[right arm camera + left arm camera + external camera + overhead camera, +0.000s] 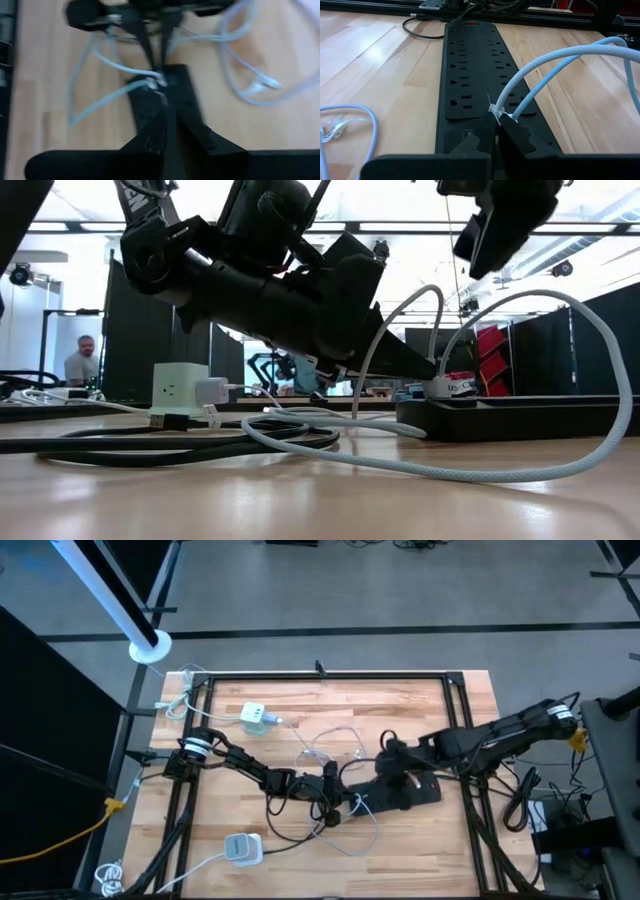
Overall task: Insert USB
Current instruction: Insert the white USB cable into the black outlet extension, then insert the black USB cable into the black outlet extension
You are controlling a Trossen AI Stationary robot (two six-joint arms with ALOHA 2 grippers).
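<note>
From the high view, the left gripper (338,802) sits low near the middle of the wooden tabletop (420,715), at the left end of the black power strip (405,795), with a pale blue-white cable (335,740) looping across the wood on its far side. The right gripper (392,752) hangs above the strip's far edge, close to the left one. A white charger cube (258,717) lies toward the far left, and a white adapter (241,847) lies near the front left edge. In the low view, the braided cable (560,465) arcs up from the tabletop and drops onto the power strip (520,418), where its white plug end (437,388) sits on top; the charger cube (179,388) stands further back on the left, and a person (80,362) shows in the room behind. In the left wrist view, the left gripper (498,126) is clenched on the white USB plug (497,111), held right over the near end of the power strip (470,65), with two cable strands rising away to the right. In the right wrist view, the right gripper (171,122) has its fingers (197,131) nearly closed, poised over the strip (150,107) facing the left gripper (156,67).
</note>
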